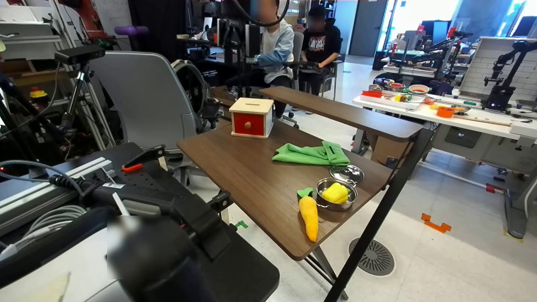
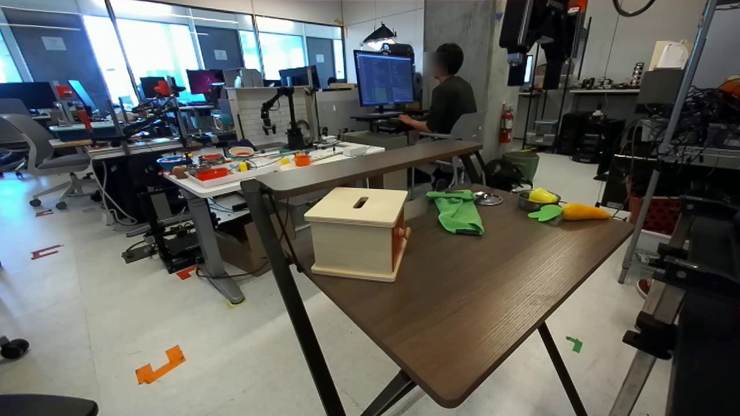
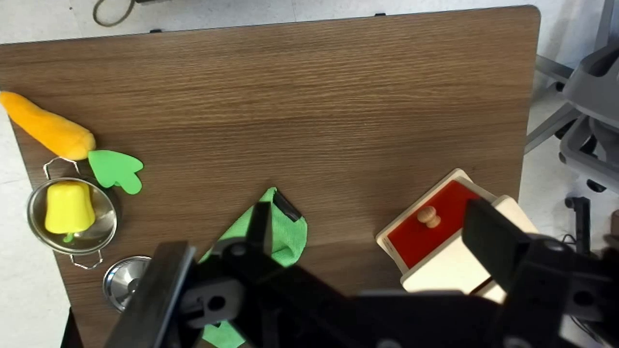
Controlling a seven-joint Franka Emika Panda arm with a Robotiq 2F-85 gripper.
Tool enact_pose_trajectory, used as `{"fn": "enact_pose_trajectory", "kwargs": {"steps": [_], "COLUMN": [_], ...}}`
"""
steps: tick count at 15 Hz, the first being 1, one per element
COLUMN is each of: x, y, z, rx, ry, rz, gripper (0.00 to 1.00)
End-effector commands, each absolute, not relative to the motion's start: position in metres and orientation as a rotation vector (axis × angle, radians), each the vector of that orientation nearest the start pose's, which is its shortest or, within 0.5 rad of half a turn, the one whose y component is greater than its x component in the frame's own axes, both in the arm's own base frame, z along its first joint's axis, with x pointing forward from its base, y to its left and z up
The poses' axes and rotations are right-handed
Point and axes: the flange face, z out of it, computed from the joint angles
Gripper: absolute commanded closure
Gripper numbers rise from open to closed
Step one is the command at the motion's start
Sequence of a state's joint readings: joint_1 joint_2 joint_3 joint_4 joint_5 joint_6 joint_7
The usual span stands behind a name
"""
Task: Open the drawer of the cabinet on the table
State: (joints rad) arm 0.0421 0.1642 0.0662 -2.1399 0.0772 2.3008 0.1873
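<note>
The cabinet is a small pale wooden box with a slotted top point(image 1: 251, 105) point(image 2: 352, 245) point(image 3: 447, 268) on the brown table point(image 1: 235, 163) point(image 2: 491, 294) point(image 3: 290, 111). Its drawer has a red front point(image 1: 240, 119) point(image 3: 411, 244) with a round wooden knob point(image 1: 248, 125) point(image 2: 406, 232) point(image 3: 429, 216). The drawer looks flush, pushed in. My gripper point(image 1: 237, 46) point(image 2: 535, 72) point(image 3: 370, 217) is open and empty, high above the table. In the wrist view the right finger covers part of the cabinet, and the knob shows between the fingers.
A green cloth point(image 1: 310, 154) point(image 2: 459, 212) point(image 3: 287, 237) lies beside the cabinet. A metal pot point(image 1: 335, 205) with a yellow pepper point(image 1: 335, 193), its lid point(image 1: 347, 173) and an orange carrot point(image 1: 309, 218) lie farther along. A raised brown shelf point(image 1: 344, 112) runs along one table side.
</note>
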Motion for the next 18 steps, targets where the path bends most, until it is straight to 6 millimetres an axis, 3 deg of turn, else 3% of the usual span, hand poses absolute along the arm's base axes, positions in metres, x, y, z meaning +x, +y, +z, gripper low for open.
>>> {"fn": "enact_pose_trajectory", "kwargs": {"steps": [1,5,7,13,18], "x": [0.558,0.558,0.562,0.571,0.579], "y": [0.062,0.069,0.081,0.127,0.134], "z": [0.329,0.324,0.309,0.242,0.178], "rx": [-3.068,-3.098,-3.138,-3.117,-3.097], "ry": [0.202,0.138,-0.02,-0.456,-0.52], "rz": [0.022,0.0,-0.016,-0.207,-0.383], "gripper": [0.0,0.0,0.0,0.0,0.0]}}
